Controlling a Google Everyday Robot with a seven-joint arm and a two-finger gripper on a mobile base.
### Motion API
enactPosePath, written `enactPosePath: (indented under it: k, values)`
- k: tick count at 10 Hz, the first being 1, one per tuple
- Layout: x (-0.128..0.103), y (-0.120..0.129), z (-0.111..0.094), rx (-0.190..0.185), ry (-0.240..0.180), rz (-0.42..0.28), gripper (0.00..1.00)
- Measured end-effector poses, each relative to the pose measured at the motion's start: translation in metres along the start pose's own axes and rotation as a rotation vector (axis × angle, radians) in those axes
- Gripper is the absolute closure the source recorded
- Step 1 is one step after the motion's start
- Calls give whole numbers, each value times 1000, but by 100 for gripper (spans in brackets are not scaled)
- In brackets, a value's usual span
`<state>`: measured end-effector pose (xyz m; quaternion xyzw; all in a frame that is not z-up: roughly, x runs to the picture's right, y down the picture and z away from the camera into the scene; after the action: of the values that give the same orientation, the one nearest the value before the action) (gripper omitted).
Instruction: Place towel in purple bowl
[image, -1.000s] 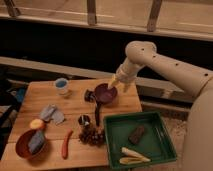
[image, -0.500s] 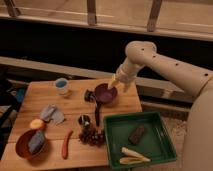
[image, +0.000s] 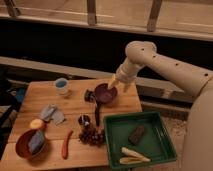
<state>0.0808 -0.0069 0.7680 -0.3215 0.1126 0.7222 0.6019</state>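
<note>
- Broadly, the wooden table (image: 75, 106) carries everything, with a green tray (image: 131, 116) at its right front corner.
- The robot's pale arm (image: 165, 65) reaches in from the right and bends down toward the table's back edge.
- An orange-brown bowl (image: 22, 145) sits at the left front with a darker blue-grey cloth (image: 36, 141) inside it; that cloth is not the one wanted.
- The purple bowl (image: 105, 94) stands near the back of the table, right of centre, and looks empty, though its inside is dim.
- The towel (image: 51, 114) lies crumpled flat on the wood at the left, well apart from the purple bowl and just behind the orange-brown bowl.
- The gripper (image: 119, 85) hangs well above the table, jaws spread wide with nothing between them.
- Judging by this, the pickup has not begun. The next move calls for carrying the gripper leftward across the table, lowering it onto the towel, and pinching a raised fold, while staying clear of the small white cup (image: 62, 86).
</note>
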Motion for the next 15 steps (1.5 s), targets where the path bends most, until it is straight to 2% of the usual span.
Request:
enactPosePath:
  k: [11, 12, 15]
  values:
    - [0, 0, 0, 6, -5, -7, 39]
    - [1, 5, -1, 9, -11, -24, 39]
    - [-3, 58, 16, -5, -7, -126, 39]
